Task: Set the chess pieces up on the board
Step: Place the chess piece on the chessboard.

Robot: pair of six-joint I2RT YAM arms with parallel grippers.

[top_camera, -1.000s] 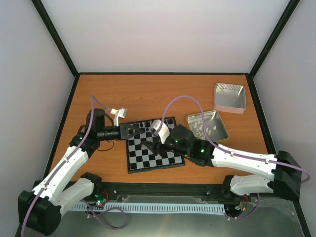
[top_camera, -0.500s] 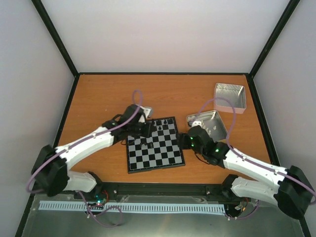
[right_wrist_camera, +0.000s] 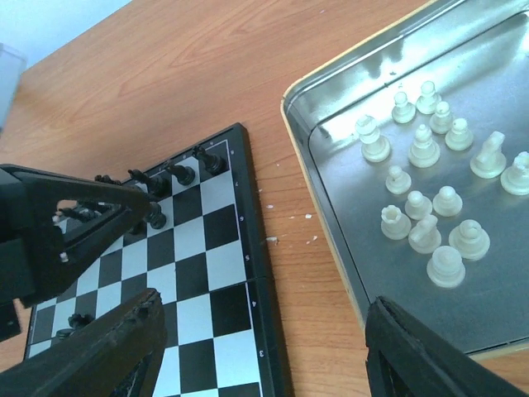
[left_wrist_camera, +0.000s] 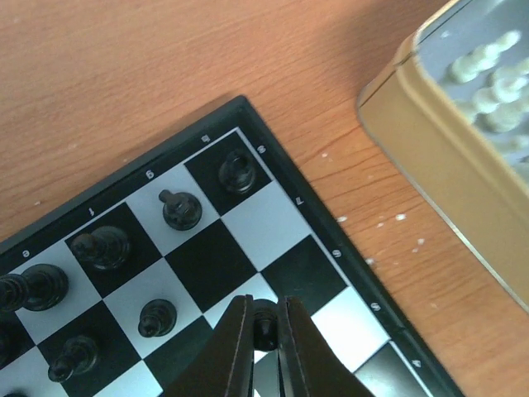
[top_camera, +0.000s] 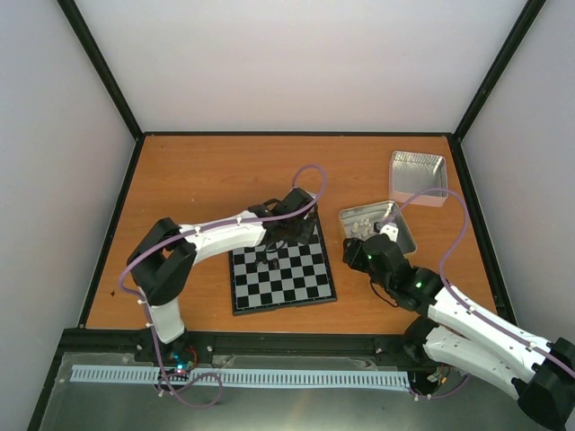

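Plainly, I judge the tiny black piece (left_wrist_camera: 264,322) light, rigid, slippery: left gripper (left_wrist_camera: 264,308) pinches its sides over the board (left_wrist_camera: 277,227); right gripper (right_wrist_camera: 264,356) stands wide, empty.

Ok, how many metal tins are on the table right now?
2. The nearer tin sits just right of the board, holding white pieces; the farther tin lies behind it toward the table's right rear corner, apart from it. None seem hidden.

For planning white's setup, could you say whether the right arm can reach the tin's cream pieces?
Probably yes: its open end effector hovers beside the tin, with nothing over the cream pieces.
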